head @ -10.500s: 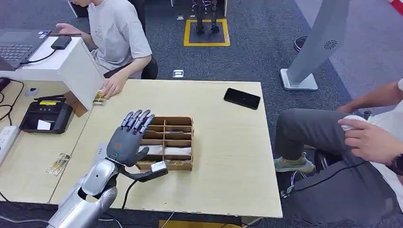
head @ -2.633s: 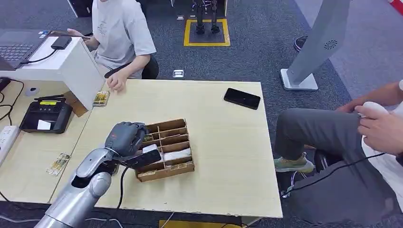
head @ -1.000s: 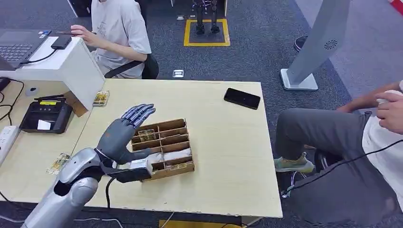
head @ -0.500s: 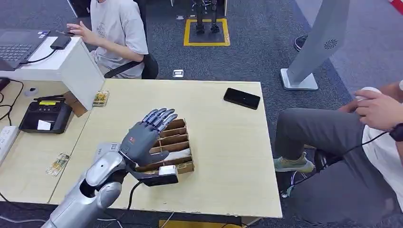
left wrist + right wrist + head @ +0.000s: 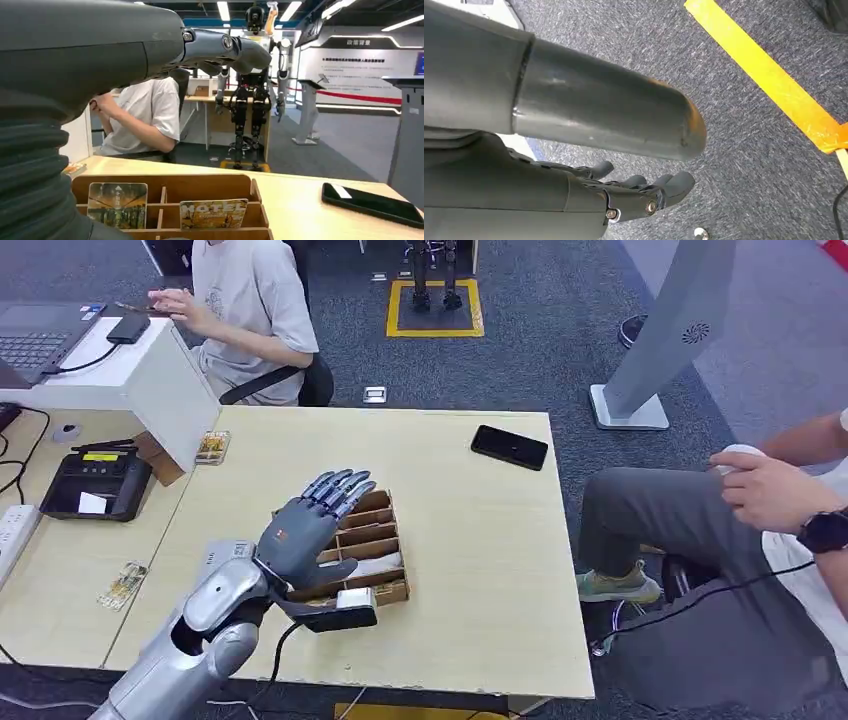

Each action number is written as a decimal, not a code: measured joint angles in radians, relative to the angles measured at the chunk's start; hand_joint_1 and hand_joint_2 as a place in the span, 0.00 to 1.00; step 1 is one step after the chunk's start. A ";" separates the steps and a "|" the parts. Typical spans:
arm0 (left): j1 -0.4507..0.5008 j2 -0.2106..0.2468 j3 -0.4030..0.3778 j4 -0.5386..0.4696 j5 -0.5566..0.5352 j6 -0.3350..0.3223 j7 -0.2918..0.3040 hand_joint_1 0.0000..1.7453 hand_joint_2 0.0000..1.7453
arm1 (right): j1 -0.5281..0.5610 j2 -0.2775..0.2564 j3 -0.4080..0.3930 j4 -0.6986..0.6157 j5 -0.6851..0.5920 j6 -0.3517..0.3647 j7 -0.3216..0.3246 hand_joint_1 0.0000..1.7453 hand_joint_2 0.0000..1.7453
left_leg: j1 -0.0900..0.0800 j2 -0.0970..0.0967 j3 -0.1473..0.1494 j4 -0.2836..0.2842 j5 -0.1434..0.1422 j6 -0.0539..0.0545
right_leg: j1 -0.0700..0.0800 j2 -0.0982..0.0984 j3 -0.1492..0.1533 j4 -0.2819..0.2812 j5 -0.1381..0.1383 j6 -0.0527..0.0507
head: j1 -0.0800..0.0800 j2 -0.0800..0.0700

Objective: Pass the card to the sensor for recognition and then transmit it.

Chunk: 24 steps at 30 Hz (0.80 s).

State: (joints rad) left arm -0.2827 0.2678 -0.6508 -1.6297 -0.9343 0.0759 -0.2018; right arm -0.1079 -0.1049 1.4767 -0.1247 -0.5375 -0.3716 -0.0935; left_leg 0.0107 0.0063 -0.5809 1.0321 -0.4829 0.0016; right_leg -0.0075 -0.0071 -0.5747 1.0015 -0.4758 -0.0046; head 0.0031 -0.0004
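I see a black phone (image 5: 509,447) lying flat near the far right corner of the worktop (image 5: 480,570). One person (image 5: 250,310) sits at the far left corner by a laptop (image 5: 35,335); another (image 5: 740,560) sits to the right, holding what may be a white controller.

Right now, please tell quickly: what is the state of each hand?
Left hand: open, fingers spread above the brown wooden card organizer box, holding nothing.
Right hand: hangs over the grey carpet, fingers open, nothing in it.
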 joint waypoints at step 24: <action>-0.102 -0.128 -0.006 0.283 -0.158 0.101 0.182 0.00 1.00 | -0.013 0.007 0.033 0.000 0.006 0.002 0.008 0.00 0.00 | 0.000 0.000 -0.001 0.000 0.000 0.000 | 0.000 0.000 0.000 0.000 0.000 0.000 | 0.000 0.000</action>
State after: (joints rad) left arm -0.3844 0.1400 -0.6573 -1.3462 -1.0918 0.1774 -0.0198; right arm -0.1207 -0.0977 1.5099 -0.1247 -0.5314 -0.3700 -0.0854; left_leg 0.0109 0.0061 -0.5818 1.0321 -0.4829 0.0016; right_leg -0.0073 -0.0073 -0.5750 1.0016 -0.4758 -0.0045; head 0.0031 -0.0004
